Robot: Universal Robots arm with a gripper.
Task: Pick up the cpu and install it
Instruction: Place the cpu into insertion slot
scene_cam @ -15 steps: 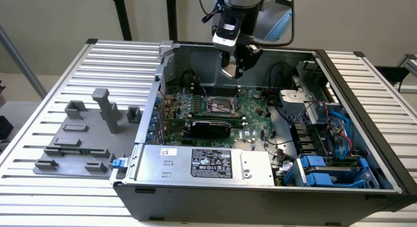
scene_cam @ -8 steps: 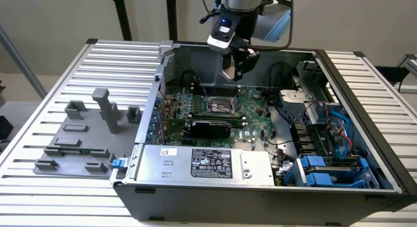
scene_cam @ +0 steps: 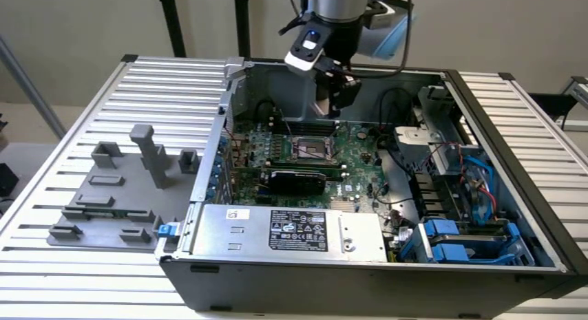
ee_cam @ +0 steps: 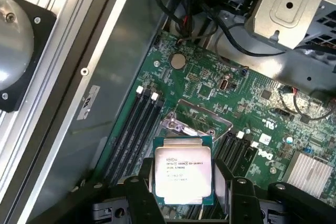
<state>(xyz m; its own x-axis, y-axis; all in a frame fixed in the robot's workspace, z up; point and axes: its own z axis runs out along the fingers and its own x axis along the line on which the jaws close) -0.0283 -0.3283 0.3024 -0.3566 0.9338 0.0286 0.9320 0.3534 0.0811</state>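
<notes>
Inside the open computer case [scene_cam: 368, 282], above the far part of the motherboard [scene_cam: 360, 163], the gripper [ee_cam: 184, 192] grasps the cpu [ee_cam: 182, 167] by two opposite edges, clear of the socket [ee_cam: 202, 124]. Seating it well likely means keeping it level and square to the socket, without sliding.

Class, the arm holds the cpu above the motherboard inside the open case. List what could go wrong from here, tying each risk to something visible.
1. The cpu is gripped only at two edges by the fingers; it might slip or tilt.
2. It hangs apart from the socket; a skewed descent could damage it.
3. Memory slots flank the socket closely, so the fingers might strike them.
</notes>
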